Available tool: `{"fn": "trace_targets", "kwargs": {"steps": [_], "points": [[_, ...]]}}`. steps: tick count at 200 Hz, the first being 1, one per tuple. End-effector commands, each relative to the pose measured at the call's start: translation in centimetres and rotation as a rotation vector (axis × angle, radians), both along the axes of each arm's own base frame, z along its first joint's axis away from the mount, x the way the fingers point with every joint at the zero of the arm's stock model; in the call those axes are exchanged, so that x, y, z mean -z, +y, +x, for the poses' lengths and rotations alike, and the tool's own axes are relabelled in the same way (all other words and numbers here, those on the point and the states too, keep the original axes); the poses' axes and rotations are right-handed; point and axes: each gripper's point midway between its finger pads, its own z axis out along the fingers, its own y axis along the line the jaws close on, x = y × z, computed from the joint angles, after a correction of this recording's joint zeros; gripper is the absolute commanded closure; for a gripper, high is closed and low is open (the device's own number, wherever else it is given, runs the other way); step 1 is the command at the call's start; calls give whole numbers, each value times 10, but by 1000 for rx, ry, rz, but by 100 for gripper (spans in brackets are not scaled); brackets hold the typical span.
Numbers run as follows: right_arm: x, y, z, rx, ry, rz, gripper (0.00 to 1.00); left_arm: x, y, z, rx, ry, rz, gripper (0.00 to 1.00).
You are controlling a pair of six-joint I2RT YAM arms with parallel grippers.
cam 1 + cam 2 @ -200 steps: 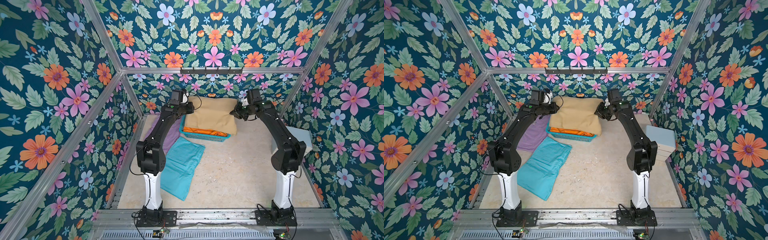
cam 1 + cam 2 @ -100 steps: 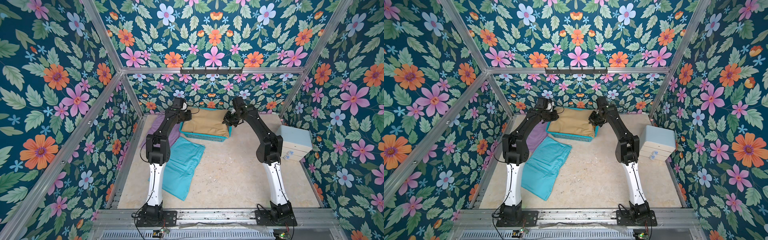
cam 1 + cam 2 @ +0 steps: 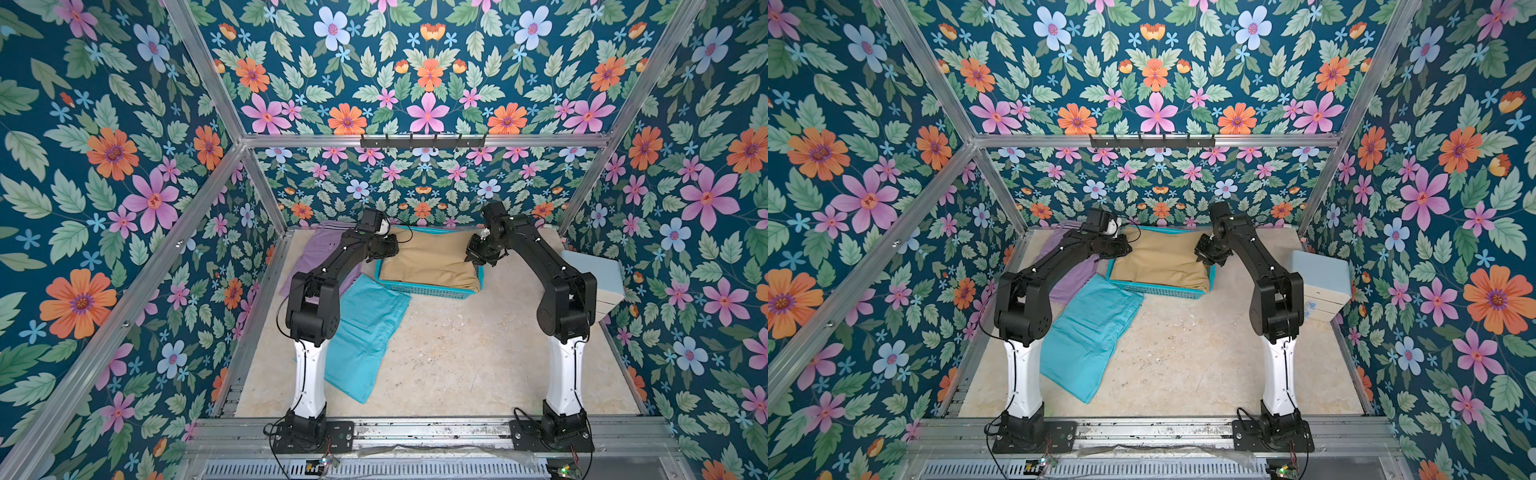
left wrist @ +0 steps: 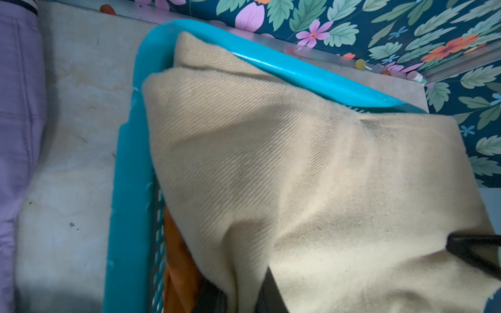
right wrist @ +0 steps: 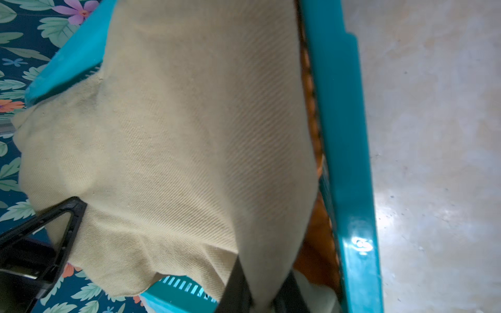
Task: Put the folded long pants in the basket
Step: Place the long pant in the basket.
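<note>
The khaki pants [image 3: 428,262] lie across the basket [image 3: 428,291], sagging into it on top of the orange pants [image 4: 176,257]. One corner rides up on the far rim, and the near edge lies mostly inside the front rim. The left tool [image 3: 387,249] is clenched on the cloth at one end and the right tool [image 3: 476,254] at the opposite end. Both wrist views show a fold pinched between dark fingers.

The step in hand looks like setting down the second pair. The next move calls for both tools to let go together and lift clear without dragging the fabric back out. The corner on the far rim may need tucking in first.

The turquoise pants [image 3: 365,328] and lilac pants [image 3: 320,253] wait on the counter [image 3: 457,353] by the left arm, the turquoise overlapping the lilac and touching the basket.
</note>
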Motion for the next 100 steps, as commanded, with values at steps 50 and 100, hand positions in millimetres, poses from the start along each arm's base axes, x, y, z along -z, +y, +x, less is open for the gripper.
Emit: {"fn": "trace_targets", "kwargs": {"steps": [50, 100], "points": [[23, -33, -4, 24, 22, -152, 100, 18, 5, 22, -68, -8, 108, 100], [40, -41, -2, 40, 13, -180, 100, 31, 6, 33, -66, -17, 156, 100]]}}
